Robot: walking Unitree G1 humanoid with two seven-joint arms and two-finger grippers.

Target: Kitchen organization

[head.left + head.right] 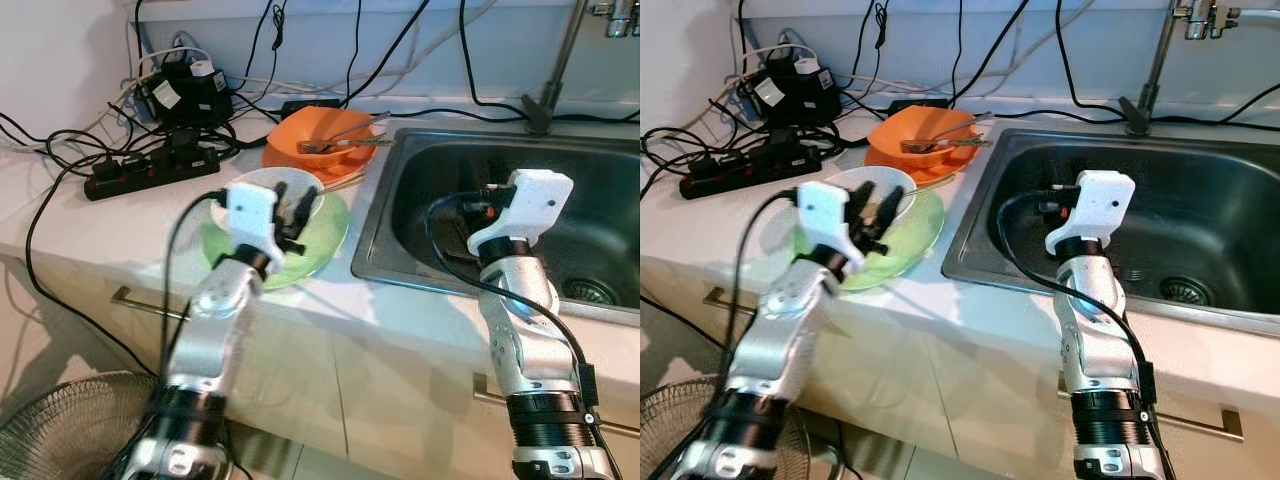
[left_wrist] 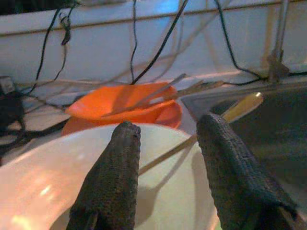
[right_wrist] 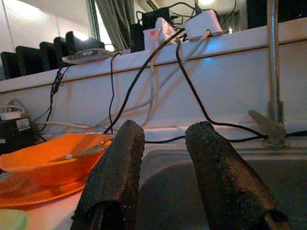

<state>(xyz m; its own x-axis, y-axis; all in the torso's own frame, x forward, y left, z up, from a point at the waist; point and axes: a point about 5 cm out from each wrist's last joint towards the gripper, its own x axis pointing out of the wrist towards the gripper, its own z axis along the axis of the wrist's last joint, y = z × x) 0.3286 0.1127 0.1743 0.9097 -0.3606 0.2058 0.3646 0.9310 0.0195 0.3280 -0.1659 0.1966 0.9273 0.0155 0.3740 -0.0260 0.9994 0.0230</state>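
A white bowl (image 1: 252,183) stands on a green plate (image 1: 328,245) near the counter's front edge. My left gripper (image 1: 297,212) hangs open over this bowl, its fingers (image 2: 112,182) above the inside with nothing between them. Behind it an orange bowl (image 1: 312,128) on an orange plate (image 2: 170,116) holds metal utensils (image 1: 348,141). A yellowish-handled stick (image 2: 242,105) rests in the white bowl. My right gripper (image 3: 158,167) is open and holds nothing, raised over the front of the steel sink (image 1: 440,175).
A black power strip (image 1: 150,168), adapters and tangled cables cover the counter's back left. The faucet (image 1: 555,70) rises behind the sink, whose drain (image 1: 590,290) is at the right. A fan grille (image 1: 60,435) stands on the floor at lower left, below drawer handles.
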